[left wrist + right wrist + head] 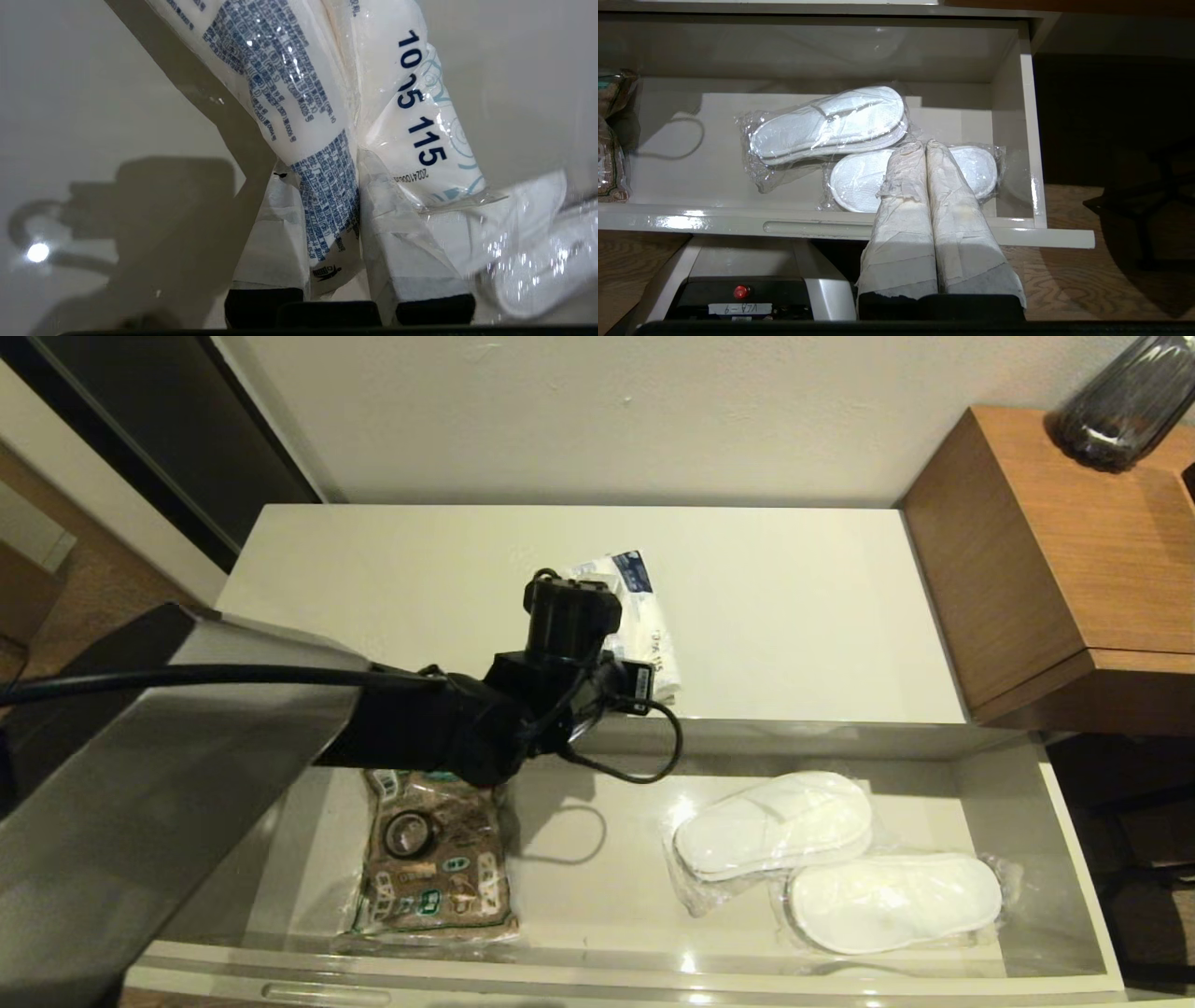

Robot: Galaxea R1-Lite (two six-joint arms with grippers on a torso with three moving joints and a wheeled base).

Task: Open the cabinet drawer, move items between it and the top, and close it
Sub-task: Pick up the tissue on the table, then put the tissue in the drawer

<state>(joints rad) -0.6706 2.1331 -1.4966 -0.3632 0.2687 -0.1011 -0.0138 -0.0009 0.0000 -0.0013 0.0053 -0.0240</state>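
**Tissue pack gripped over the glossy cabinet top**

The left gripper [329, 261] is seen clamped on the tissue pack [327, 116], one crinkled end of the soft white pack pinched between two tape-wrapped fingers [280, 233]. Shiny film, dense blue print and large dark numerals are picked out on the wrapper in the left wrist view. In the head view the pack [644, 616] is found at the centre of the frame, over the top [794, 607], a long, smooth, off-white slab with a glossy sheen; much of the pack is covered by the black wrist and its looping cable, and whether it rests on the surface or is lifted clear cannot be told.

Below it, the cabinet drawer [1074, 859] is shown pulled open across the lower half of the frame, grey-beige inside, its front edge cut off at the bottom. Two flat white slippers [831, 859] in rumpled clear wrap are laid at lower right. At lower left, a brown patterned pouch [434, 868] is partly hidden under the arm, with a small black tape roll [409, 833] sitting on it.

The right gripper [924, 154] is held in front of the drawer's front, its paper-wrapped fingers pressed together on nothing. At upper right, a wooden side table [1055, 551] is cropped by the frame.
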